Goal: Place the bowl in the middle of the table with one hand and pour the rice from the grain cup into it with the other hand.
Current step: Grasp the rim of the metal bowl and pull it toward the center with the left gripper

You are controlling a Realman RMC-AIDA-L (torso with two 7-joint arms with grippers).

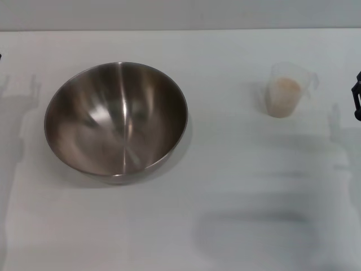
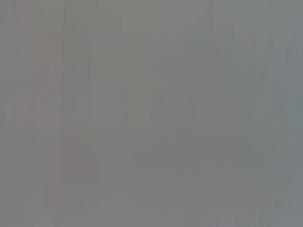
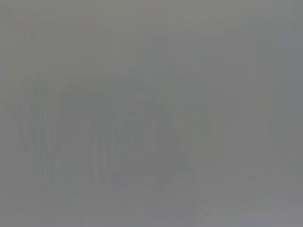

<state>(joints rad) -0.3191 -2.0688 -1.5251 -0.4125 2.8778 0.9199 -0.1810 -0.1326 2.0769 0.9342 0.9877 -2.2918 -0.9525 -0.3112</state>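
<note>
A large shiny steel bowl [image 1: 115, 119] stands empty on the left part of the white table [image 1: 225, 186] in the head view. A small clear grain cup [image 1: 286, 88] stands upright at the right, holding pale beige rice [image 1: 284, 90]. A dark part of my right gripper [image 1: 357, 99] shows at the right edge, to the right of the cup and apart from it. My left gripper is out of view; only its shadow falls on the table at the left. Both wrist views show plain grey and nothing else.
The table's far edge [image 1: 180, 29] runs across the top of the head view, with a grey wall behind it. Arm shadows lie on the table at both sides.
</note>
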